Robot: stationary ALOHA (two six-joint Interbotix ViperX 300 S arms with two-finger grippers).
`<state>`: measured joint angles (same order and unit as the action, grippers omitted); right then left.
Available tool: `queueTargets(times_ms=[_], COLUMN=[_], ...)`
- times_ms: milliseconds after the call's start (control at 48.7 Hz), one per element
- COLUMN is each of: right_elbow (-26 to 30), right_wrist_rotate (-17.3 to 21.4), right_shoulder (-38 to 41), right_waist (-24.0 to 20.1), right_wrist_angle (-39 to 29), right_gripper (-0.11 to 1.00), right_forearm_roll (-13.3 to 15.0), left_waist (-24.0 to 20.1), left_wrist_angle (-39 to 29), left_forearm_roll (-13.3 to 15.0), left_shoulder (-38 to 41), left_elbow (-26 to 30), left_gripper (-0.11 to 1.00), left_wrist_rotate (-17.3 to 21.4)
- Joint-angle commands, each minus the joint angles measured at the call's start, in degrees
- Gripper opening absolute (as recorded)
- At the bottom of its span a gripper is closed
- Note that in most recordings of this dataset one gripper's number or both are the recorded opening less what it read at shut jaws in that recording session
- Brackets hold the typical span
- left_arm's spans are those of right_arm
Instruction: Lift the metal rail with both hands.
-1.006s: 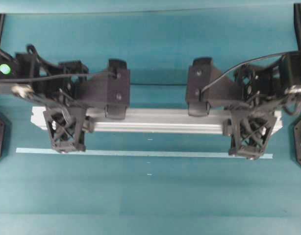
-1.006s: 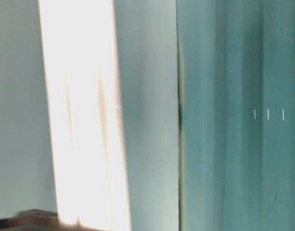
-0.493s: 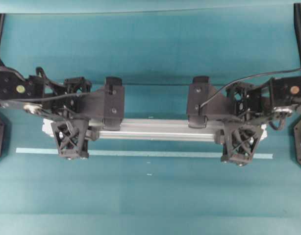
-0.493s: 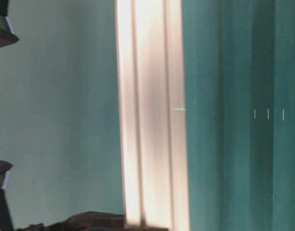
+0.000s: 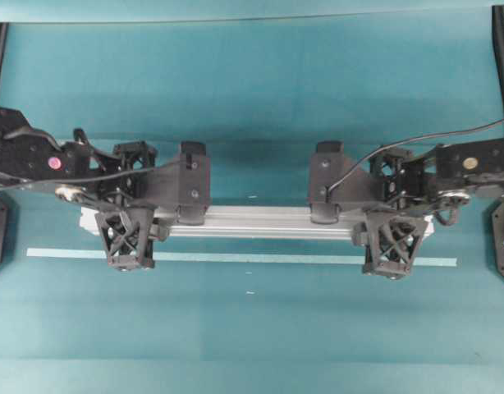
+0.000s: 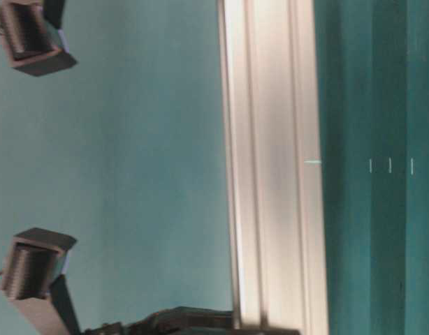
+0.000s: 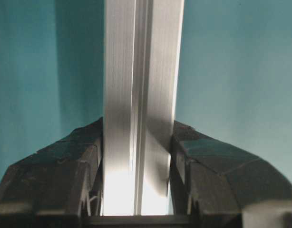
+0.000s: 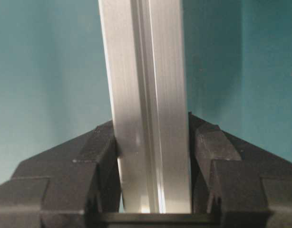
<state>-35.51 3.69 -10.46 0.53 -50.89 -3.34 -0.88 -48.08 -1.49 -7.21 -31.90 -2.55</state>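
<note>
The right pincer [image 8: 153, 161] is clamped on the metal rail [image 8: 148, 95], black fingers [image 8: 101, 156] pressing both sides. Teal counter [image 8: 46, 71] sits behind it.

So the metal rail [image 5: 256, 222] is running left to right across the overhead view, with the left gripper [image 5: 137, 228] sitting at its left end and the right gripper [image 5: 383, 230] at its right end. The tape strip [image 5: 235, 257] is lying parallel, just below it in that view.

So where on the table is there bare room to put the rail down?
Bare teal table lies above both arms, and a wide band below the pale tape strip. The crowded part is the middle row: the metal rail is clamped by the left end effector and the right end effector, just above the strip.
</note>
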Motion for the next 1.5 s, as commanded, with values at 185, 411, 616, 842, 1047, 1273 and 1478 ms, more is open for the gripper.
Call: queueTargets(times_ms=[185, 411, 616, 842, 1047, 1273, 1478], right_elbow=[-0.2, -0.4, -1.4, -3.5, -5.5, -6.3, -6.5], right_wrist_rotate=[-0.4, -0.5, -0.4, -0.4, -0.2, -0.3, -0.2], right_shoulder=[2.9, 5.8, 7.2, 7.9, 8.4, 8.9, 10.0], right_waist=[-0.3, -1.0, -1.1, -1.3, -1.3, -1.4, -1.8], right_wrist_angle=[2.1, 4.2, 6.0, 8.9, 11.4, 13.7, 15.1], right_gripper=[0.37, 0.37, 0.37, 0.37, 0.37, 0.37, 0.37], right_forearm_roll=[-0.1, -0.1, -0.4, -0.8, -1.1, -2.6, -2.8], left_waist=[-0.1, 0.0, 0.1, 0.1, 0.1, 0.0, 0.0], left_wrist_angle=[4.2, 8.9, 11.9, 14.0, 15.6, 15.6, 15.7], left_forearm_roll=[-0.1, -0.1, -0.1, -0.1, -0.1, -0.1, -0.1], left_shoulder=[0.4, 0.8, 1.8, 4.1, 5.5, 5.8, 6.0], left_elbow=[-2.5, -5.8, -7.3, -7.6, -7.5, -7.5, -7.6], left_gripper=[0.28, 0.28, 0.28, 0.28, 0.28, 0.28, 0.28], left_wrist_rotate=[-2.4, -2.5, -2.0, -1.7, -1.7, -1.7, -1.6])
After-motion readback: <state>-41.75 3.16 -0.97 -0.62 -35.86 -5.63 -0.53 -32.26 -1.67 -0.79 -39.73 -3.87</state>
